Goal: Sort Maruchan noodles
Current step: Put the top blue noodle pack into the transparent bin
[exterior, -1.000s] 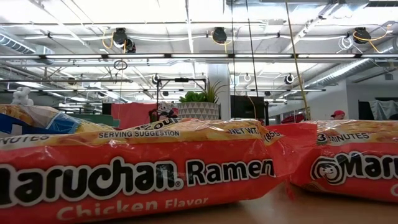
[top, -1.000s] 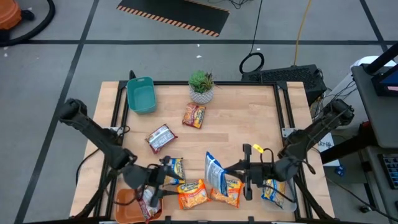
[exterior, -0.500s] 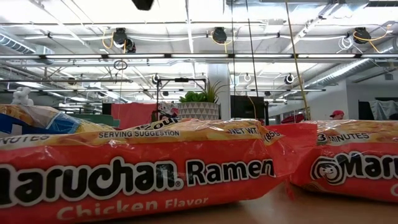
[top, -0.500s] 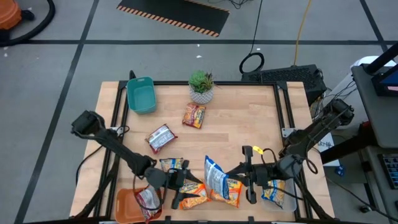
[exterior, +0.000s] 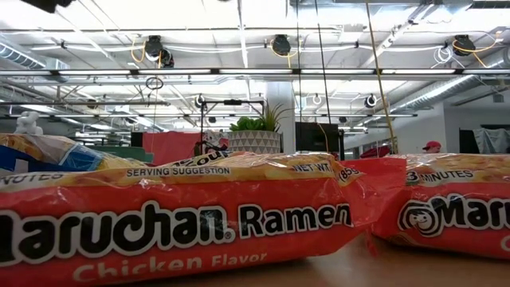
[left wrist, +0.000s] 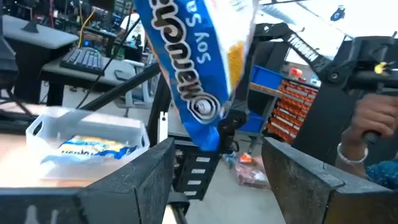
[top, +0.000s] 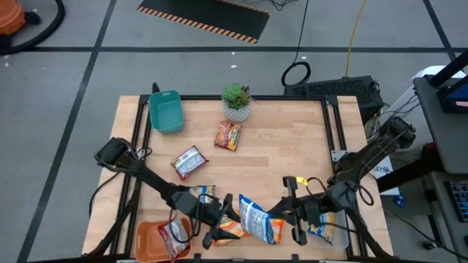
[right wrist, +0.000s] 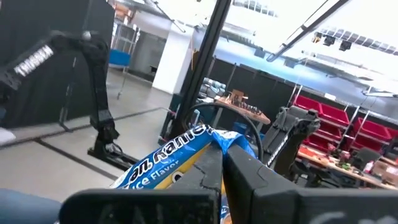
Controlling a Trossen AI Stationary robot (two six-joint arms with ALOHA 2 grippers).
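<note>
My right gripper (top: pixel 278 213) is shut on a blue Maruchan packet (top: pixel 252 215) above the table's near edge. My left gripper (top: pixel 221 218) stands open just left of that packet, touching nothing; in its wrist view the blue packet (left wrist: pixel 199 62) shows beyond its spread fingers (left wrist: pixel 155 180). Orange packets (top: pixel 230 231) lie flat under both grippers and fill the low view (exterior: pixel 175 215). A blue-and-yellow packet (top: pixel 201 193), a silver-red one (top: pixel 189 162) and a dark red one (top: pixel 228 135) lie flat on the table. My right gripper pinches the blue packet's crimped end (right wrist: pixel 225 142) between its two fingers. The fingers come about level from the table's right side. The packet is tilted and lifted clear of the table, over the orange packets.
A teal bin (top: pixel 166 111) and a potted plant (top: pixel 236 101) stand at the far edge. An orange bin (top: pixel 150 239) at the near left holds a silver-red packet (top: pixel 174 235). A clear bin (left wrist: pixel 87 127) at the near right holds a blue-and-yellow packet. A person's hand (left wrist: pixel 373 121) shows beyond the table.
My left gripper has gone from above the orange bin toward the table's right edge and down, tipping up to about level, staying open. The blue packet in my right gripper has tilted toward the near edge.
</note>
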